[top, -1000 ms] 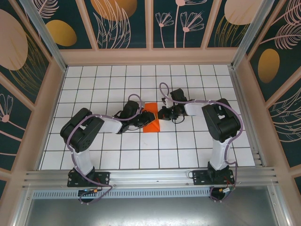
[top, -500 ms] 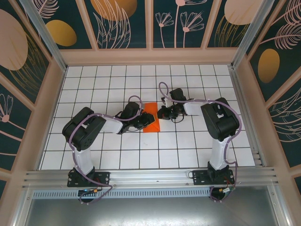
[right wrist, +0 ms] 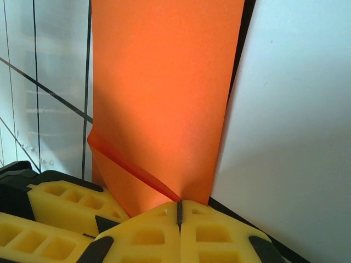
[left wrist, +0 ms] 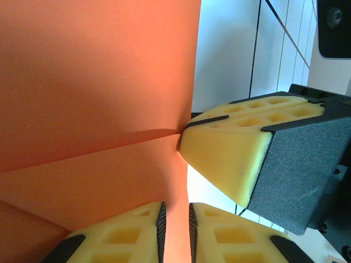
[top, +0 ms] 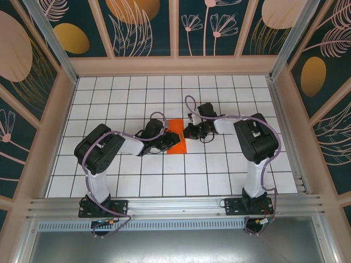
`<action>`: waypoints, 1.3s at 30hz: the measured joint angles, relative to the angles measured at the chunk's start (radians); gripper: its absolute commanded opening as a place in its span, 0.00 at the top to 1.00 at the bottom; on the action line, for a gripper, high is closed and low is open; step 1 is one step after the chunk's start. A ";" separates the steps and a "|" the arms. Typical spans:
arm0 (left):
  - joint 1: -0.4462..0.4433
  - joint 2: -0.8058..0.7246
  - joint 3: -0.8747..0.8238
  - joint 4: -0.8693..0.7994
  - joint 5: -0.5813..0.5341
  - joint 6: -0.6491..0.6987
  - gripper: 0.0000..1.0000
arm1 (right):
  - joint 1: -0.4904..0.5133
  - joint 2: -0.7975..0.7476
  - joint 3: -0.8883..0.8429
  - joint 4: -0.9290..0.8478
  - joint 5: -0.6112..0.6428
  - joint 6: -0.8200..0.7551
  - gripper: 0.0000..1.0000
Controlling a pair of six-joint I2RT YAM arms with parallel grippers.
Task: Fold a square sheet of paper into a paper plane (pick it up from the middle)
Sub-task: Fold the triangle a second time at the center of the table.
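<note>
1 smooth orange sheet [top: 178,145] w/ crease [left wrist: 137,135]

jaws flank paper [top: 176,127], outer tiles [top: 219,175] free

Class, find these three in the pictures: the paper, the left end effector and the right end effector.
paper [top: 176,126], top view, far part of the sheet.
left end effector [left wrist: 175,211], left wrist view, midway between its fingertips.
right end effector [right wrist: 179,209], right wrist view, where its fingertips meet.

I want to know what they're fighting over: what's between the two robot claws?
The orange paper lies partly folded between the left claw and the right claw, with nothing else there. The top camera shows it.
</note>
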 measured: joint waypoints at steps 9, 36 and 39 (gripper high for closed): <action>0.000 0.002 0.001 -0.001 0.000 -0.001 0.78 | 0.000 0.000 0.006 -0.009 0.008 0.001 0.92; 0.000 0.005 0.001 -0.007 -0.013 -0.006 0.81 | 0.003 -0.095 -0.034 -0.016 0.081 0.060 0.79; 0.000 0.005 0.001 -0.007 -0.014 -0.006 0.81 | 0.003 -0.093 -0.034 -0.016 0.076 0.060 0.79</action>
